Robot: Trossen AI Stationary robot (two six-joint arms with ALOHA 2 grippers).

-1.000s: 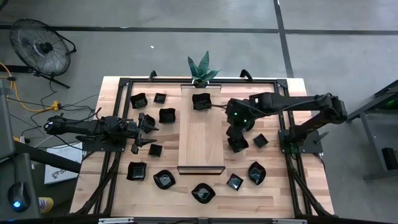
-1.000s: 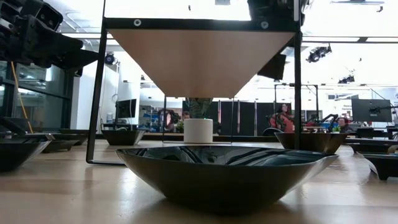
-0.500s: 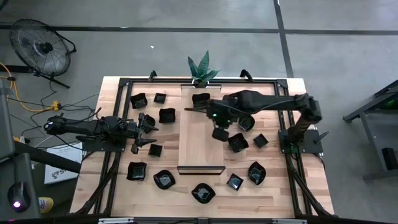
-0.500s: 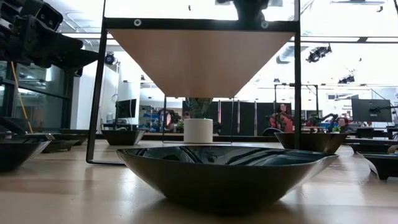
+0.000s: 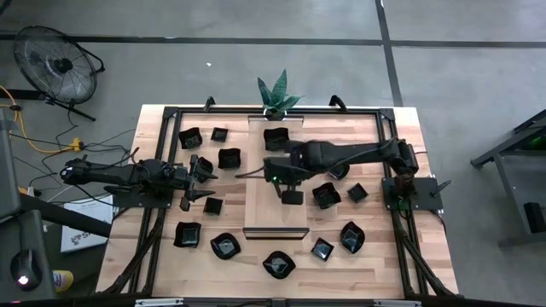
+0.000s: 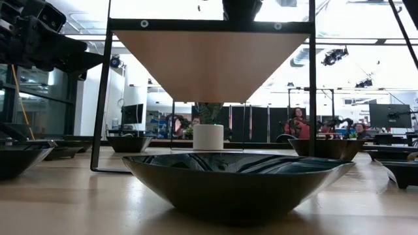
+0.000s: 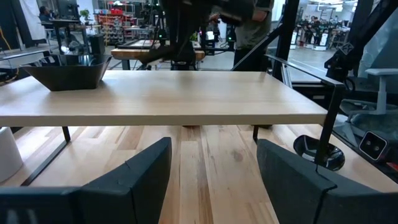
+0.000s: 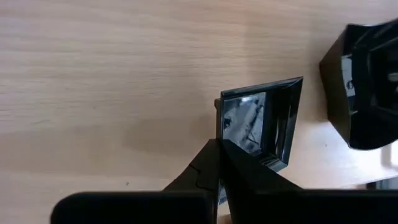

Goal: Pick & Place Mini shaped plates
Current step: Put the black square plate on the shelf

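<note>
Several glossy black mini shaped plates lie on the table around a long pale wooden board [image 5: 275,183] raised on legs. One plate [image 5: 275,139] rests on the board's far end. My right gripper [image 5: 288,189] reaches over the middle of the board, shut on a small square plate [image 8: 261,121]. At the table's left side, my left gripper [image 7: 211,162] stands open and level with nothing between its fingers. It faces the board's side. My right gripper pinches the square plate by its raised rim [image 8: 225,134], at one side near a corner, between its two shut fingers. The fingers come from above, slanting down. The plate hangs below them with its hollow showing, lifted clear over the board.
Just right of the board lie other plates [image 5: 327,195] [image 5: 357,193] [image 5: 339,170]. More sit along the near edge [image 5: 279,264] and on the left [image 5: 229,158]. A potted plant [image 5: 277,92] stands at the far edge. A black frame [image 5: 388,162] surrounds the work area.
My right gripper has carried the square plate from above the plates right of the board toward the table's left edge, out over the board's middle. Its wrist has rolled on the way. The plate has stayed clear of the surface.
</note>
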